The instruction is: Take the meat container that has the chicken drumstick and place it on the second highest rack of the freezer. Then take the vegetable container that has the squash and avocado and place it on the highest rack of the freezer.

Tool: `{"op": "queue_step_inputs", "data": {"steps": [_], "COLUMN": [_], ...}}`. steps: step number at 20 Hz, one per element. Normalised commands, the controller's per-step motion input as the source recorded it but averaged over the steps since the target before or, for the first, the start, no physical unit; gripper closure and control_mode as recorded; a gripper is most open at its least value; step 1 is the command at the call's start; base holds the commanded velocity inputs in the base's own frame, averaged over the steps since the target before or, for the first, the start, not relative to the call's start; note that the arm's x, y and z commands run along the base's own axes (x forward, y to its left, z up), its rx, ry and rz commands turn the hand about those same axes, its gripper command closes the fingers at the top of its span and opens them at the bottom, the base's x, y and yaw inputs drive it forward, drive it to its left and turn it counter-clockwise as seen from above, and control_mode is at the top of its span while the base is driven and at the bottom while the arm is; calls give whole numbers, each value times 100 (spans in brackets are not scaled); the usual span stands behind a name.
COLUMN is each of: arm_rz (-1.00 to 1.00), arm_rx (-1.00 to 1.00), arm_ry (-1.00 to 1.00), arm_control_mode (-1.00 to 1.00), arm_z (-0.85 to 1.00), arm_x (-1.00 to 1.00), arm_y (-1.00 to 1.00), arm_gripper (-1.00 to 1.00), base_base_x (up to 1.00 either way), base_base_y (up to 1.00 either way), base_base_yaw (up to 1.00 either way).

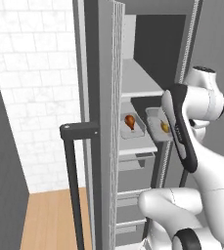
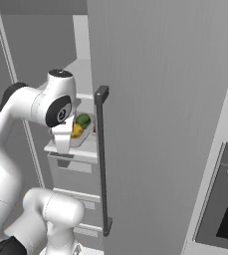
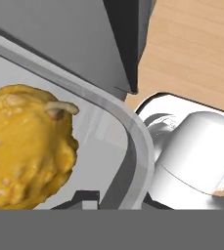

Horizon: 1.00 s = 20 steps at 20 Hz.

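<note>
My gripper is shut on the rim of the vegetable container, which holds the yellow squash. The avocado lies green beside the squash in that tray. The tray hangs at the freezer opening, partly hidden by my forearm. It is below the highest rack, about level with the second highest rack. The meat container with the chicken drumstick sits on that lower rack, just left of the held tray.
The open freezer door with its dark bar handle stands to the left. Grey drawers lie under the racks. A second door with a dark handle is close on the right, and a wooden floor lies below.
</note>
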Motion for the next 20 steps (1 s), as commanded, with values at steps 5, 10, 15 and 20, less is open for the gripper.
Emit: {"op": "queue_step_inputs", "data": {"steps": [5,10,15,20], "arm_rz": [1,0,12,26], "arm_rx": [0,2,5,0], "arm_ry": [-22,-33,-16,-17], "arm_control_mode": [-100,-100,-100,-100], "arm_z": [58,53,25,6], "arm_x": [-24,3,50,54], "arm_y": [0,0,8,15], "arm_gripper": [100,100,100,100], "base_base_x": [0,0,0,0], "base_base_y": [0,0,0,0], "base_base_yaw": [0,0,0,0]}}
